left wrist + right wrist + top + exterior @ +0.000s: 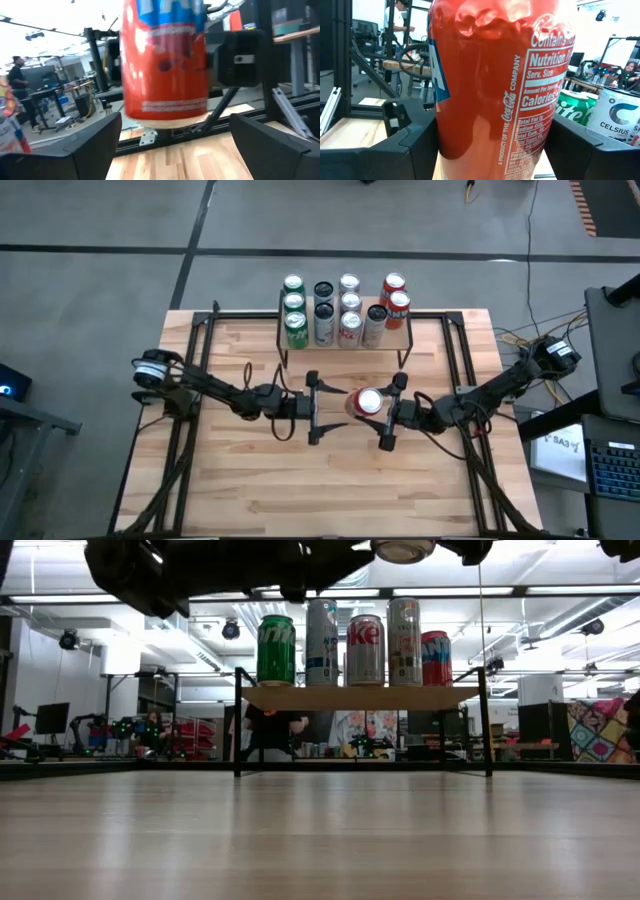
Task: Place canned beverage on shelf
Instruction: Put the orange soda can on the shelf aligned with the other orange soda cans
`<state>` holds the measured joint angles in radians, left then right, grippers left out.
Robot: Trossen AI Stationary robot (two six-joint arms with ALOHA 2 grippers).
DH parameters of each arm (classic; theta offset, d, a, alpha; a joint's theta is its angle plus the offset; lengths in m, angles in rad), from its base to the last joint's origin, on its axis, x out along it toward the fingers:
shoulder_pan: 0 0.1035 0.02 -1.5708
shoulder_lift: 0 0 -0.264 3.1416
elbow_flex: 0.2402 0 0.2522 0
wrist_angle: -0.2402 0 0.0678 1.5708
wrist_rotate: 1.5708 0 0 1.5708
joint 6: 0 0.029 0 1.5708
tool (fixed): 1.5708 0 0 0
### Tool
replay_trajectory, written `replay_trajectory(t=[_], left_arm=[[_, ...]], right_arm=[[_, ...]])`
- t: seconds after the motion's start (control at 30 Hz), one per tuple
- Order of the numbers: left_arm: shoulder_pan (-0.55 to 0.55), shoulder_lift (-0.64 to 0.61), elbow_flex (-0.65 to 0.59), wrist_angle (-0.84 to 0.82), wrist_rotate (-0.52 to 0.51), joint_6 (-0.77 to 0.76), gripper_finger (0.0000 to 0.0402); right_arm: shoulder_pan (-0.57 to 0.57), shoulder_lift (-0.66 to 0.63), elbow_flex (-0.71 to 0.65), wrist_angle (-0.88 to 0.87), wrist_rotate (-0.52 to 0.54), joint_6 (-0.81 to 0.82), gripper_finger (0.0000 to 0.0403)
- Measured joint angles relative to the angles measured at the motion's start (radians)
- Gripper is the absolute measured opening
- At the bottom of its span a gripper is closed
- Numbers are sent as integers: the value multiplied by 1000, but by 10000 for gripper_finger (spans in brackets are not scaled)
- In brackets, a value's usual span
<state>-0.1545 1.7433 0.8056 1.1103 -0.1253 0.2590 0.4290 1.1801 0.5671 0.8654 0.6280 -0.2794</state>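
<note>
A red canned beverage (368,402) hangs upright over the middle of the table, with my right gripper (376,412) shut on it from the right. My left gripper (318,409) is open just left of the can, its fingers (75,150) level and pointing at it without touching. In the low view only the can's bottom (403,549) shows at the top edge. The shelf (397,339) stands at the far middle on thin black legs, its wood board (360,698) carrying several upright cans. My right gripper pinches the can's side wall (445,142) between its two fingers (395,150). They come in about level from the table's right side, one on each side of the can. The can stands upright in the hold, lifted clear of the table.
Green, white, silver and red cans (323,325) crowd the shelf top, with a little bare board at its right end. Black frame rails (195,370) run along the table's left and right sides. The near half of the tabletop (330,490) is bare wood.
</note>
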Motion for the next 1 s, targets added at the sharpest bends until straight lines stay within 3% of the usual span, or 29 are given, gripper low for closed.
replay_trajectory(t=[1.0], left_arm=[[3, 90, 128, -38, 28, -32, 355]], right_arm=[[0, 0, 0, -27, -4, 20, 275]])
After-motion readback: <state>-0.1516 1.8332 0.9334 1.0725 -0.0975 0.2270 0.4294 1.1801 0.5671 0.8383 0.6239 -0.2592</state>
